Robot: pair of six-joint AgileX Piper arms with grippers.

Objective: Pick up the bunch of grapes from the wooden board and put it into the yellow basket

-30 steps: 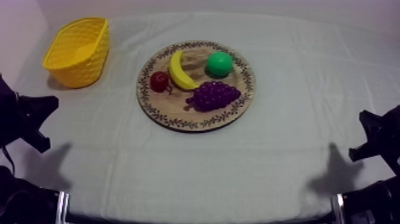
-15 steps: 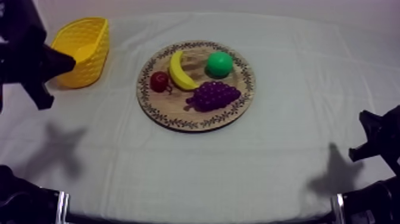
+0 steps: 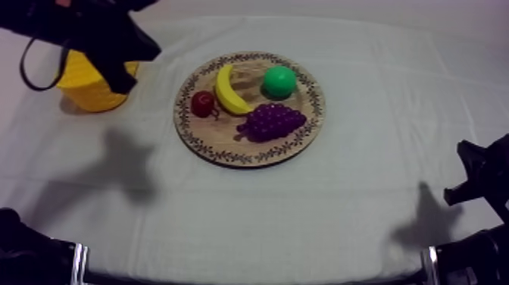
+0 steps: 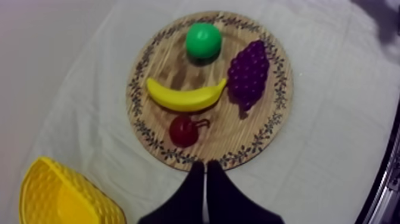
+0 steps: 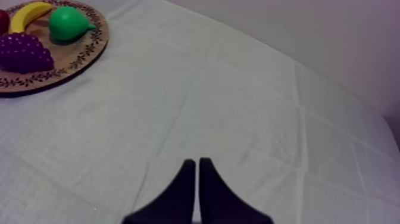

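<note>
**Left arm above the basket; grapes on the board**

The left arm (image 3: 76, 26) enters from the upper left of the top view and hides much of the basket (image 3: 89, 92), leaving its lower wall showing beneath the arm. In the left wrist view the frame edge cuts the basket off. In the right wrist view the board (image 3: 227, 155) is likewise cut, and the red fruit (image 3: 202, 103) is reduced to a sliver.

The left hand (image 4: 205, 167) holds nothing. Its fingers lie pressed together as a narrow wedge, and the tips point at the board's rim on the side nearest the red fruit. The right arm (image 3: 485, 178) sits low at the right edge of the top view. The right hand (image 5: 197, 162) is also closed and empty, above bare cloth (image 5: 238, 101) on the surface and well apart from the board.

The grapes (image 3: 273, 120) lie on the board, just beside the banana (image 3: 227, 89) and near the pear (image 3: 279, 81), clear of both hands.
</note>
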